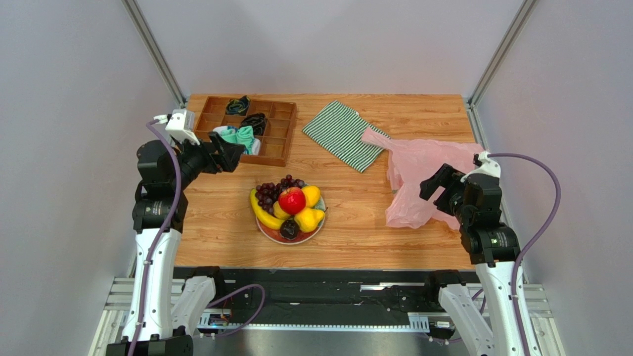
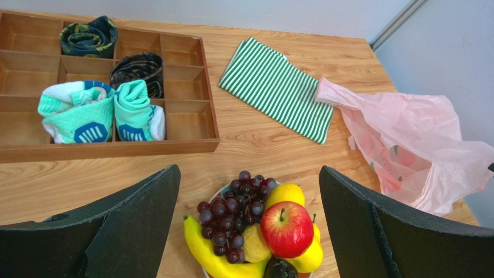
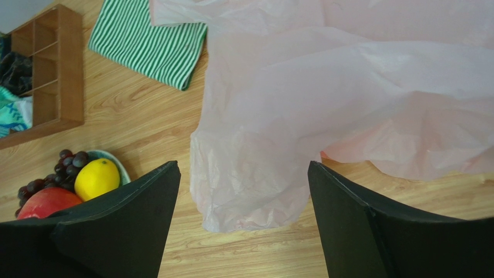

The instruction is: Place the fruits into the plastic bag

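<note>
Hovering with left gripper and right gripper spread empty, risking shoving fruits against the limp plastic bag (mouth seemingly flat) and spilling them.

plastic bag: faint red and green print on the pink film, no letters legible.
rolled socks: white striped emblem, no wording legible.
elsewhere: no readable text, numbers or signs.

A lab test cell: plain grey wall panels, aluminium frame posts, wooden tabletop.
</note>
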Available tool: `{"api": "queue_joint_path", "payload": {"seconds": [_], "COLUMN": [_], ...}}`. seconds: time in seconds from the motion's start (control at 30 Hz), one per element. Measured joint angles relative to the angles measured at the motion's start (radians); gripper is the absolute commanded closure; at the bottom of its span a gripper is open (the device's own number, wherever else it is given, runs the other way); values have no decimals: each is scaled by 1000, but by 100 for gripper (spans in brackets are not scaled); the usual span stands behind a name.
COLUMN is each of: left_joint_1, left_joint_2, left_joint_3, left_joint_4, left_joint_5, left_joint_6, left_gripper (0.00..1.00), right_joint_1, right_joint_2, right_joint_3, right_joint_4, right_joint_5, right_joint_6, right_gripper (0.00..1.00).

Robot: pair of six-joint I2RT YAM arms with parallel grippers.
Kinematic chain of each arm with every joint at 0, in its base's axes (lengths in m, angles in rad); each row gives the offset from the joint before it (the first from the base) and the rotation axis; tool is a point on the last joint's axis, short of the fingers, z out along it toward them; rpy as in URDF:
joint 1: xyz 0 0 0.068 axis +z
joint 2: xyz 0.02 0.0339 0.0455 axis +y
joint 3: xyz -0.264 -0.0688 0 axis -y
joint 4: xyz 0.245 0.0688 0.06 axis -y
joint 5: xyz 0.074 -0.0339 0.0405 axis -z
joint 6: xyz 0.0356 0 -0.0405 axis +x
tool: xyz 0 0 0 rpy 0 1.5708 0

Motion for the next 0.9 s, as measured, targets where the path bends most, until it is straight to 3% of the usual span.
{"api": "queue_joint_path", "payload": {"seconds": [0.33, 0.9], "left_joint_1": [0, 0], "left_joint_2": [11, 19], "left_joint_3": [0, -1], "left_joint_4": [0, 9], "left_joint_5": [26, 82], "left_joint_6": [-6, -14], "left_gripper": [2, 2], "right_joint_1": [0, 0], "right_joint_2": [69, 120], "right_joint_3": [-77, -225], "right_joint_4": [-33, 308], "right_joint_5": [66, 46], "right_joint_6": [62, 141], "right_gripper": [14, 21]}}
